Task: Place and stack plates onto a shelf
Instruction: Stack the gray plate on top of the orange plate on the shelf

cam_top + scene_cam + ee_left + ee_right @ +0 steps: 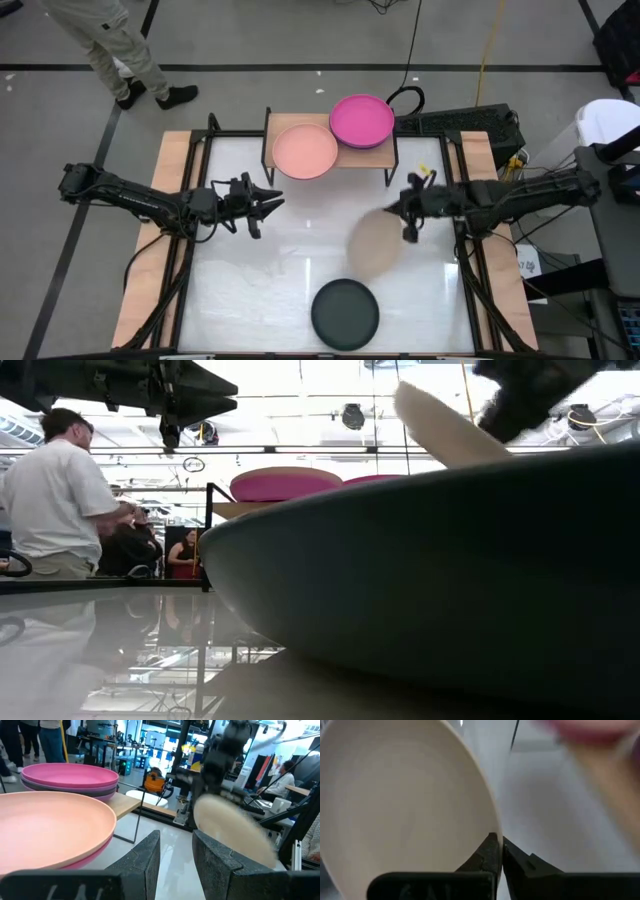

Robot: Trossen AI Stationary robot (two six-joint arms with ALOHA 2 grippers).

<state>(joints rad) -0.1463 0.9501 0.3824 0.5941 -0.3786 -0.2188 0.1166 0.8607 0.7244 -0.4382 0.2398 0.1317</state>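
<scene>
A salmon plate (304,152) and a magenta plate (361,120) on top of a purple one rest on the light-wood shelf (372,158) at the table's far edge. They show again in the left wrist view as salmon plate (50,825) and magenta plate (70,772). A dark grey plate (345,313) lies flat near the table's near edge. My right gripper (410,222) is shut on a beige plate (375,245) in the air over the table's middle. My left gripper (270,203) hovers open, left of the shelf's front, touching nothing. My right gripper pinches the beige plate's rim (487,827) between its two fingers, one on the inner face and one on the outer. It comes from the table's right side. The plate is lifted clear and tilted (445,425), reaching out toward the table's left and near side.
The dark grey plate (450,580) fills the low view close to the camera. A person in a white shirt (60,500) stands beyond the table's far left. Cables and a keyboard (455,122) lie to the right of the shelf. White tabletop (260,280) lies between the arms.
</scene>
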